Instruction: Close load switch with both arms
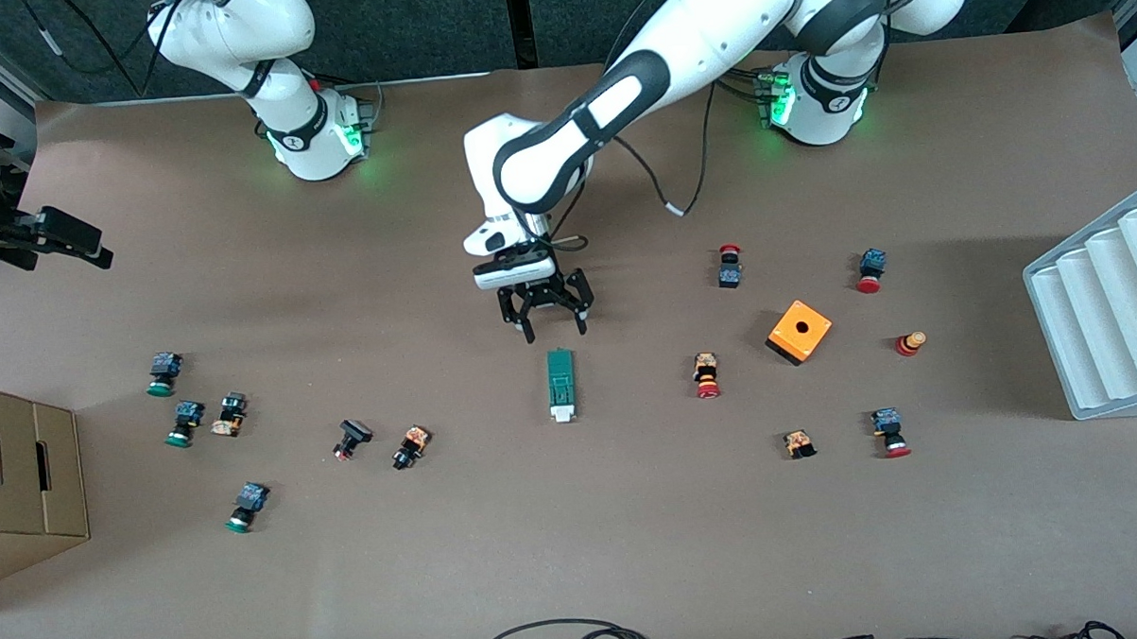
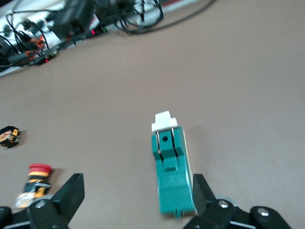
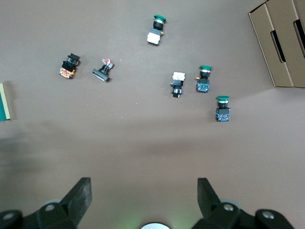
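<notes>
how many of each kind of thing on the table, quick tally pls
load switch: 1
orange cube: 1
green-capped buttons: 3
other small button parts: 9
cardboard box: 1
white ribbed tray: 1
total: 16

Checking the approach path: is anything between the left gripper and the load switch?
Nothing: the front view shows bare table between the open left gripper and the load switch.

The brown table (image 1: 576, 546) carries the load switch (image 1: 560, 384), scattered push buttons (image 1: 708, 375) and an orange cube (image 1: 800, 331).
</notes>
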You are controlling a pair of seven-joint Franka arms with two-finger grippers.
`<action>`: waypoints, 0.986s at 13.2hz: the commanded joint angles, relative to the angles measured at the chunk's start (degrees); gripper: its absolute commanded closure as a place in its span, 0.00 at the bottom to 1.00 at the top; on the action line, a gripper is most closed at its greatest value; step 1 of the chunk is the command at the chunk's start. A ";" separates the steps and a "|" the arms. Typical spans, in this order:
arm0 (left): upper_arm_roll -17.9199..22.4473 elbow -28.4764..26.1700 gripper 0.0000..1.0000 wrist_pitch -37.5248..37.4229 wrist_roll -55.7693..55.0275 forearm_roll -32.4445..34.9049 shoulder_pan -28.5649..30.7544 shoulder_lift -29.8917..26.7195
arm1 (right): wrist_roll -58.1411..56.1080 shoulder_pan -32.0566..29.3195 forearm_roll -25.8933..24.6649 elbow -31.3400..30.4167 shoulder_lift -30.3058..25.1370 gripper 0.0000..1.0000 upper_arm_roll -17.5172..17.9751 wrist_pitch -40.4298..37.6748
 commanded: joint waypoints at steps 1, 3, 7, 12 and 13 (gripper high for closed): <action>0.27 0.38 0.00 -3.15 16.13 -11.10 0.05 -4.92 | -0.82 -0.39 -1.35 0.89 1.46 0.00 0.43 1.08; 0.27 4.32 0.00 -10.60 29.57 -19.36 0.05 -6.69 | -0.39 -0.56 -1.44 1.42 1.65 0.00 0.25 0.56; 0.28 13.21 0.00 -26.88 51.05 -30.98 0.84 -6.95 | -0.64 -0.74 -1.26 2.82 1.56 0.00 -0.27 0.99; 0.36 18.05 0.00 -35.16 62.76 -46.10 12.42 -13.70 | -0.99 -0.30 -1.18 2.74 2.35 0.00 -0.19 0.55; 0.36 17.97 0.00 -35.17 63.73 -48.12 15.49 -15.64 | -1.08 -0.38 -1.18 2.74 2.44 0.00 -0.27 0.55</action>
